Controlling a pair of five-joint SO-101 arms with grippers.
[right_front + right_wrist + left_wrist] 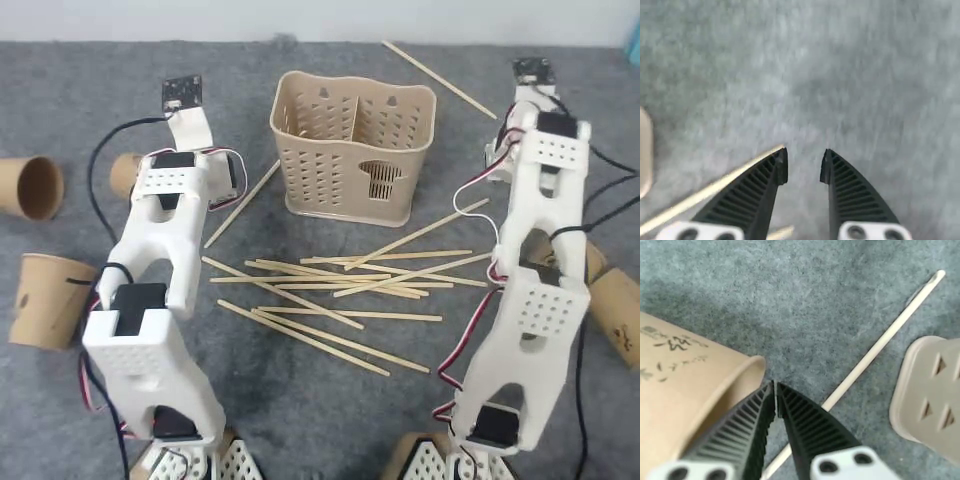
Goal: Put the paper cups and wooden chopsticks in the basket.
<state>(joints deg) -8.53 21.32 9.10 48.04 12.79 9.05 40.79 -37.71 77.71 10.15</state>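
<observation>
A beige slotted basket (pixel 350 150) stands at the back middle of the grey mat. Several wooden chopsticks (pixel 340 285) lie scattered in front of it; one (pixel 243 202) leans off its left corner and one (pixel 440 78) lies behind it. Paper cups lie on their sides at the left (pixel 30 187) (pixel 48 300) and at the right (pixel 615 310). My left gripper (pixel 775 386) is shut and empty, its tips beside the rim of a cup (pixel 690 385), with a chopstick (pixel 875 352) and the basket's corner (pixel 930 390) close by. My right gripper (pixel 805 159) hangs open over bare mat, a chopstick (pixel 715 189) along one finger.
Another cup (pixel 125 172) lies partly hidden behind the left arm (pixel 165 250). The right arm (pixel 535 250) stretches along the right side, with a cup (pixel 592 262) partly hidden beside it. Cables trail from both arms.
</observation>
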